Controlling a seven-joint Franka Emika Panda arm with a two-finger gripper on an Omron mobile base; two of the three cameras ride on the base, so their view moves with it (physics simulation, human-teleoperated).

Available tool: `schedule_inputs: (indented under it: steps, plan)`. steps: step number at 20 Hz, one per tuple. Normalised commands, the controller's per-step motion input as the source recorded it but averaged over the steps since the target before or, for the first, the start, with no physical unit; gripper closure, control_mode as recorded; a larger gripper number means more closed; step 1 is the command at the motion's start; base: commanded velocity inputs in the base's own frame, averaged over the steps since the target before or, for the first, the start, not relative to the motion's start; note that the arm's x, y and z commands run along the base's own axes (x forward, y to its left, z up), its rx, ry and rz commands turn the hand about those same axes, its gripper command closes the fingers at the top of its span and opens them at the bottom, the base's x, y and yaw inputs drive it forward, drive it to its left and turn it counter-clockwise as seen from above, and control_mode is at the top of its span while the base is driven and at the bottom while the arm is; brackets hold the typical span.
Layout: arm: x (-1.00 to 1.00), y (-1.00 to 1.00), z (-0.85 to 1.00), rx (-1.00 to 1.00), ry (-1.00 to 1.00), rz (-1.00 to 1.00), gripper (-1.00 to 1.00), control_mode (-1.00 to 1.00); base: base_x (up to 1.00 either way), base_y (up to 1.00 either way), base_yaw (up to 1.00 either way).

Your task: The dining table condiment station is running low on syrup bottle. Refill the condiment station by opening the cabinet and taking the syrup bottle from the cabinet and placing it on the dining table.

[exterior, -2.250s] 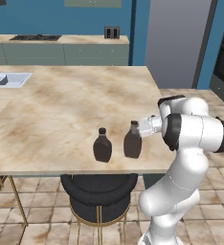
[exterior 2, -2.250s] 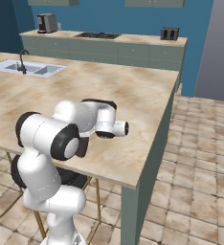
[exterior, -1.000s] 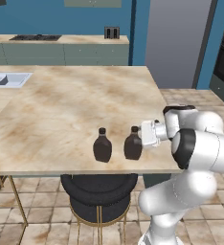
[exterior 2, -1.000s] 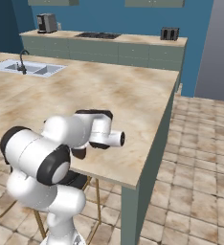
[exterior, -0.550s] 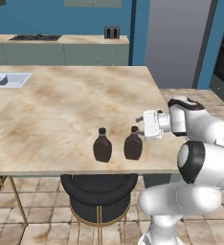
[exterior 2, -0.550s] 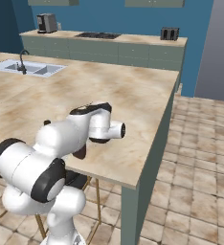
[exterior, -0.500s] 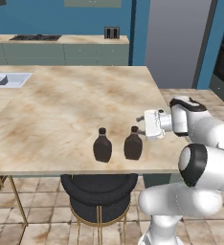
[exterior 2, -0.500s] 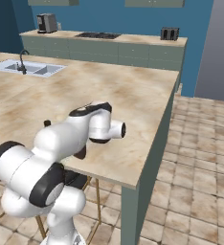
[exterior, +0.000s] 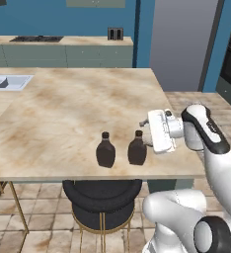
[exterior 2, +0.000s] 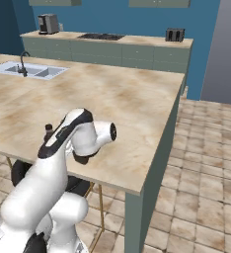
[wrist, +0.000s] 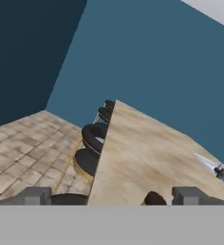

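Two dark brown syrup bottles stand upright near the front edge of the dining table (exterior: 78,104). One syrup bottle (exterior: 137,148) is right beside my gripper (exterior: 145,133), and its twin (exterior: 106,150) stands to its left. My gripper hovers just right of and slightly above the nearer bottle, open and holding nothing. In the hand view the gripper (wrist: 111,196) has its fingertips (wrist: 33,195) far apart, and a dark bottle cap (wrist: 154,197) peeks up between them. A bottle's cap (exterior 2: 49,129) shows behind my arm in the right base view.
Black round stools (exterior: 101,197) sit under the table's front edge. A sink (exterior: 6,81) is set in the table's far left. A counter with a cooktop (exterior: 36,38) and a toaster (exterior: 115,33) lines the back wall, under grey-green wall cabinets (exterior: 95,3).
My gripper has stayed by the nearer bottle, and only my arm's pose has shifted. Both bottles stay put.
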Motion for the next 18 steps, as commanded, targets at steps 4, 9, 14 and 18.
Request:
schedule_inputs:
  steps: [4, 9, 14, 18]
  plan:
    - [-0.69, 0.67, 0.77, -0.17, -0.38, 0.03, -1.0, -1.0, 0.0, 0.0, 0.0]
    - [-0.37, 0.59, 0.82, -0.15, -0.32, 0.03, -1.0, -1.0, 0.0, 0.0, 0.0]
    - [-0.31, 0.62, 0.68, -0.17, -0.3, 0.06, -1.0, -1.0, 0.0, 0.0, 0.0]
    - [-0.29, 0.52, 0.48, -0.16, -0.21, 0.07, -1.0, -1.0, 0.0, 0.0, 0.0]
